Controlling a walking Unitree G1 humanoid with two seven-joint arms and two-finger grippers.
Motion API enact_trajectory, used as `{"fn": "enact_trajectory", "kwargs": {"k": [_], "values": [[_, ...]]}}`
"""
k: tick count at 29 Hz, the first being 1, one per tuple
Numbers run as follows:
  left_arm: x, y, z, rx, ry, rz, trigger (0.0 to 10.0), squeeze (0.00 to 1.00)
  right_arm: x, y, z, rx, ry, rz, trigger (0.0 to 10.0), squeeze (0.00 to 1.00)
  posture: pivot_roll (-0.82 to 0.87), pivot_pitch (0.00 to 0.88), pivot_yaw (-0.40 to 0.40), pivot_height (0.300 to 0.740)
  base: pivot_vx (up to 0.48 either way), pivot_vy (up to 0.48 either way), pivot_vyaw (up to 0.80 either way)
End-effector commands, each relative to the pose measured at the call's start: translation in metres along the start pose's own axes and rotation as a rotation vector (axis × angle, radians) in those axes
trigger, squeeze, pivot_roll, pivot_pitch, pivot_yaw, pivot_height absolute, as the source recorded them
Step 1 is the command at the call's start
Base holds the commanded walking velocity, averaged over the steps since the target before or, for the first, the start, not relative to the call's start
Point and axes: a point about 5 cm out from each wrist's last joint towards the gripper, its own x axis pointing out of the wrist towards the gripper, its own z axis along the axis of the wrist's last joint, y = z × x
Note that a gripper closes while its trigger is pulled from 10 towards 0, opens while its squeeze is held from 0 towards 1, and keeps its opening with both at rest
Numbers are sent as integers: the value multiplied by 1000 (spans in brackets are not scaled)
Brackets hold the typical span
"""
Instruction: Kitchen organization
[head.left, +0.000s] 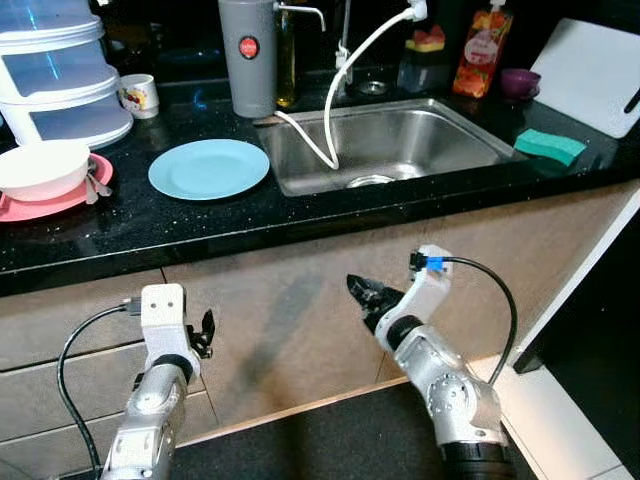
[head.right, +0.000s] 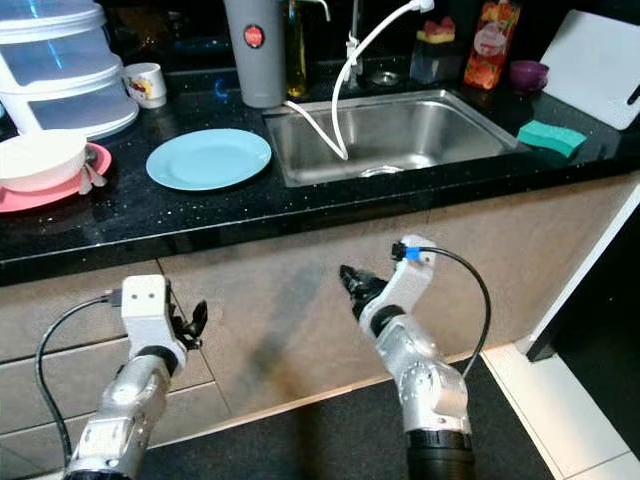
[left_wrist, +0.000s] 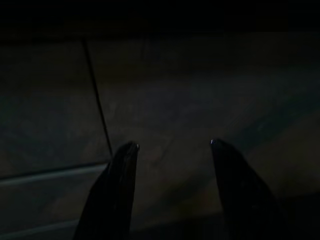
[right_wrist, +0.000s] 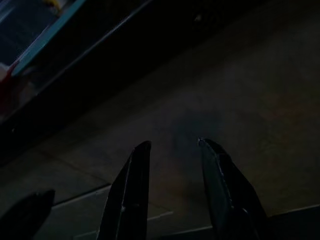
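Note:
On the black counter (head.left: 200, 225) lie a light blue plate (head.left: 209, 168), a white bowl (head.left: 42, 167) on a pink plate (head.left: 45, 203) with a spoon, and a white mug (head.left: 138, 95). The steel sink (head.left: 385, 140) sits to the right. Both arms hang below the counter edge, in front of the cabinet doors. My left gripper (head.left: 207, 334) is open with nothing between its fingers (left_wrist: 120, 185). My right gripper (head.left: 362, 296) is also open and empty, its fingers (right_wrist: 222, 190) pointing at the cabinet front.
A stack of clear containers (head.left: 60, 65) stands at the back left, a grey canister (head.left: 248, 55) behind the plate. A white hose (head.left: 345, 80) droops into the sink. A green sponge (head.left: 549, 146), soap bottle (head.left: 482, 48), purple cup (head.left: 519, 82) and white cutting board (head.left: 595, 72) sit at the right.

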Motion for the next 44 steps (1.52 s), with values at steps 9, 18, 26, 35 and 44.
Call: {"fn": "enact_trajectory", "kwargs": {"k": [9,18,26,35,44], "values": [[-10,-12,21,93,-70,-50,10000,0,1,11,5,61,45,216,10000,0,-104,129,11,740,0,0,0],[-16,-23,16,121,-32,-127,10000,0,-10,-4,10,-89,50,95,10000,0,-127,113,31,740,0,0,0],[-17,-25,11,-15,16,-97,10000,0,-9,-10,0,-351,118,-31,10000,0,-150,66,87,740,0,0,0],[-2,-14,22,70,29,-53,10000,0,4,15,29,-108,-188,79,10000,0,-77,49,65,740,0,0,0],[-3,5,25,-60,85,97,10000,0,11,30,33,179,-188,126,10000,0,-24,40,60,740,0,0,0]]}}
